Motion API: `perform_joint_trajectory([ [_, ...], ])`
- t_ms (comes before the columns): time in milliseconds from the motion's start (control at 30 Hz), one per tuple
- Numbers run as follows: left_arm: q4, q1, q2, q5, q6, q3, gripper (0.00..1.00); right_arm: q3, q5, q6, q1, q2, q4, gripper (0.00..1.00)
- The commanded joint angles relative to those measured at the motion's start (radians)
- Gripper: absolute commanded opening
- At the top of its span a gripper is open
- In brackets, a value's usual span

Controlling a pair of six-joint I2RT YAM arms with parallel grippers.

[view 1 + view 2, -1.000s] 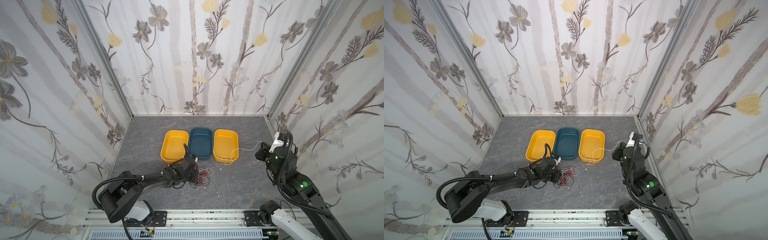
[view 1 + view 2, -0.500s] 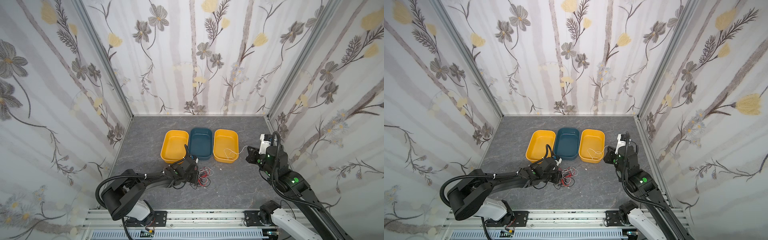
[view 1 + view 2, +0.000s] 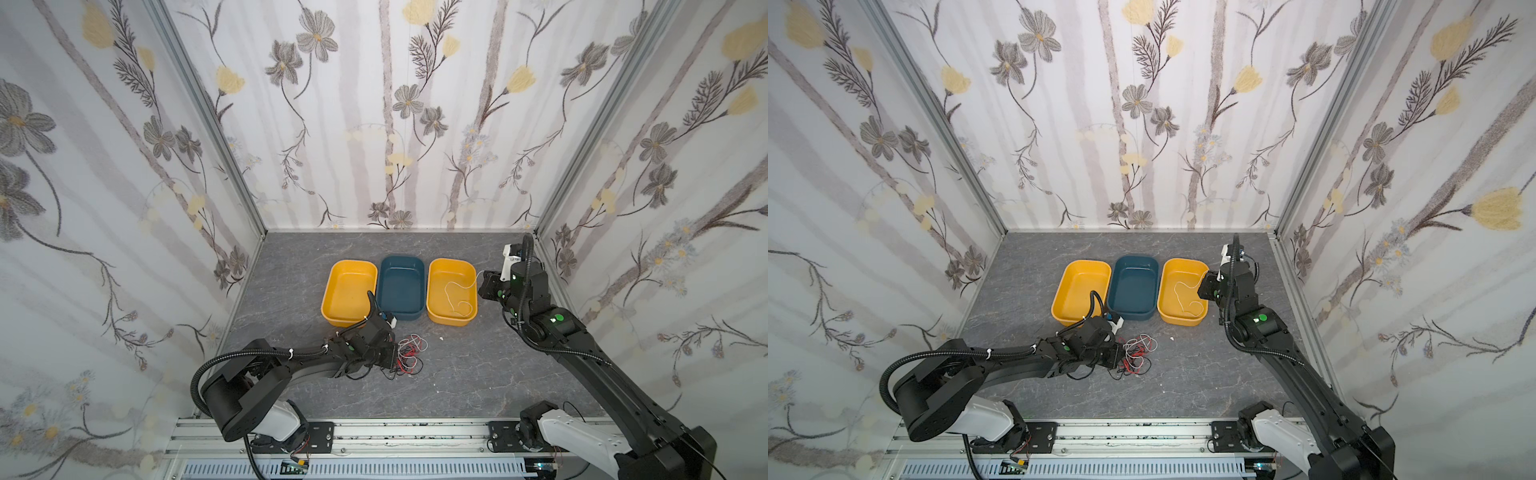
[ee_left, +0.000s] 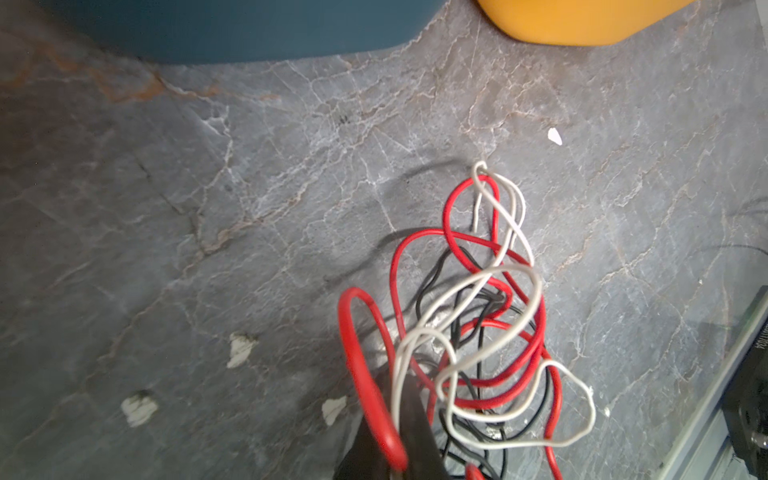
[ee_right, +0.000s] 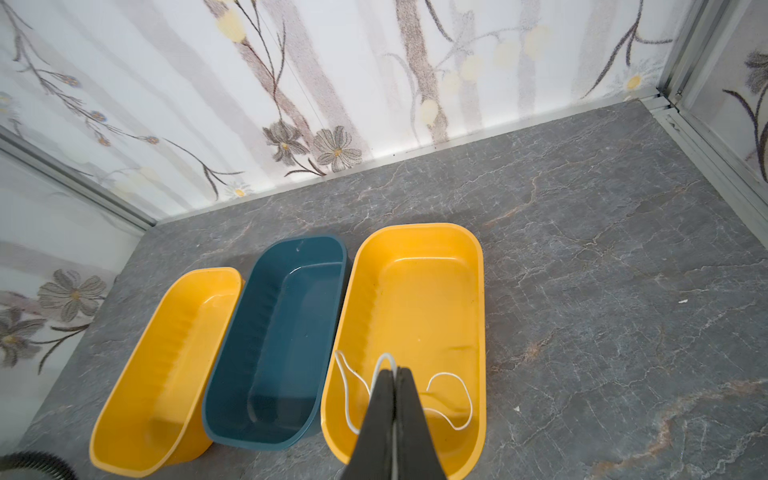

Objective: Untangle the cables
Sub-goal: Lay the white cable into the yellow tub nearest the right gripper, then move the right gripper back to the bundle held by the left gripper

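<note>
A tangle of red, black and white cables [image 3: 409,353] [image 3: 1138,353] [image 4: 490,316] lies on the grey floor in front of the bins. My left gripper [image 3: 391,358] [image 3: 1116,358] [image 4: 401,415] is at the tangle's left edge, shut on the cables, with a white strand between its fingers and a red loop draped over them. My right gripper [image 3: 482,286] [image 3: 1202,286] [image 5: 394,374] is at the right rim of the right yellow bin [image 3: 451,266] [image 3: 1183,268] [image 5: 415,291], shut on a single white cable [image 3: 457,297] [image 3: 1183,297] [image 5: 453,399]. That cable curls inside the bin.
A blue bin [image 3: 401,286] [image 3: 1133,286] [image 5: 286,332] stands between the right yellow bin and a left yellow bin [image 3: 347,291] [image 3: 1077,291] [image 5: 166,374]; neither holds anything. A small white scrap [image 3: 441,338] [image 4: 555,136] lies right of the tangle. Patterned walls enclose three sides.
My right gripper has moved left from near the right wall to the right yellow bin, carrying the white cable, which now lies in the bin. The left arm has stayed put.
</note>
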Motion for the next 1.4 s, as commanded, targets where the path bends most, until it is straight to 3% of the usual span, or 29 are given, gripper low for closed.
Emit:
perform_joint_trajectory([
  [0,0.049,0.0,-0.013,0.008,-0.016,-0.005,0.07,0.037,0.082,-0.034,-0.001,0.1,0.054,0.0],
  [133,0.048,0.0,-0.02,0.005,-0.016,-0.009,0.07,0.084,0.131,-0.042,-0.001,0.239,0.054,0.0],
  [467,0.056,0.002,-0.021,0.002,-0.021,-0.007,0.08,0.103,-0.049,-0.016,0.001,0.522,0.133,0.0],
  [667,0.061,-0.002,-0.027,0.002,-0.022,-0.006,0.08,0.08,-0.094,-0.005,0.001,0.6,0.157,0.02],
  [800,0.065,0.0,-0.024,0.003,-0.023,-0.004,0.08,0.075,-0.084,-0.015,-0.002,0.612,0.147,0.1],
  [900,0.065,-0.003,-0.025,0.005,-0.023,-0.002,0.08,0.074,-0.064,-0.022,-0.004,0.585,0.13,0.24],
  [1200,0.074,-0.008,-0.024,0.003,-0.018,-0.001,0.08,0.073,-0.016,-0.057,-0.004,0.425,0.074,0.48],
  [1367,0.077,-0.012,-0.025,0.001,-0.018,0.0,0.08,0.038,-0.094,-0.059,0.001,0.327,0.065,0.5],
])
